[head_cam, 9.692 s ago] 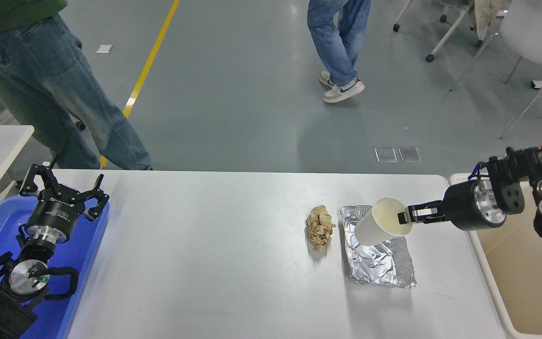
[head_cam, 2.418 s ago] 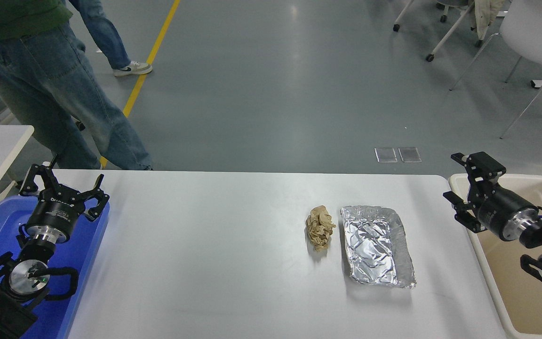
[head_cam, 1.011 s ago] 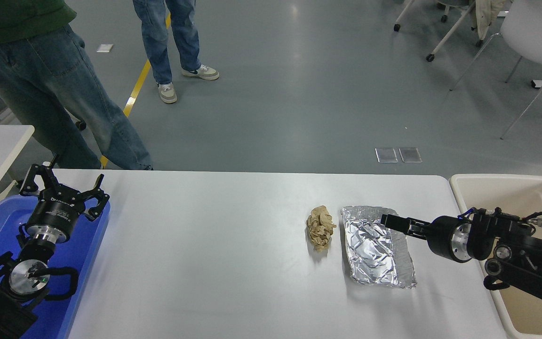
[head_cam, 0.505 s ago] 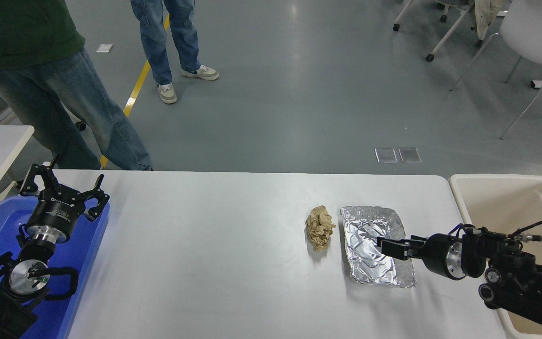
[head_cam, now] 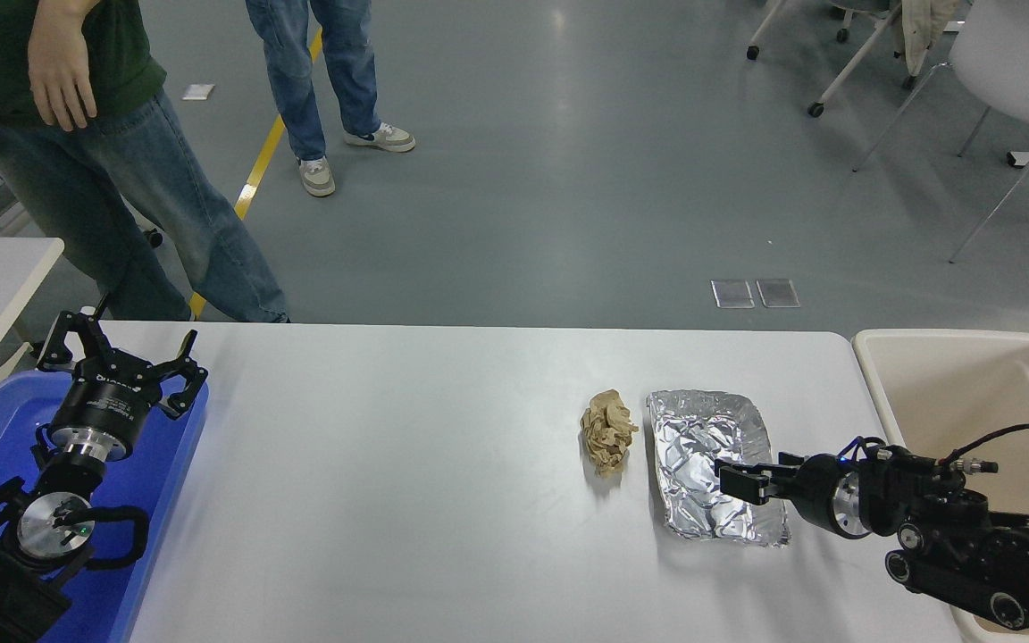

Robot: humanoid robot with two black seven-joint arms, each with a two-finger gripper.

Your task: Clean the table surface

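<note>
On the table surface: crumpled paper just at nine o'clock of foil tray. Bin off table's three o'clock end, blue tray off its nine o'clock end. Person at eleven o'clock, beyond.

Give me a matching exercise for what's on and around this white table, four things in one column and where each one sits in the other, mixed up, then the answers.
Things:
1. crumpled brown paper
2. foil tray
3. left gripper
4. beige bin

Places:
A. off the table's right end
B. over the blue tray at the table's left end
C. under the right gripper
D. on the table surface, just left of the foil tray

Pairs: 1-D, 2-C, 3-B, 4-A
</note>
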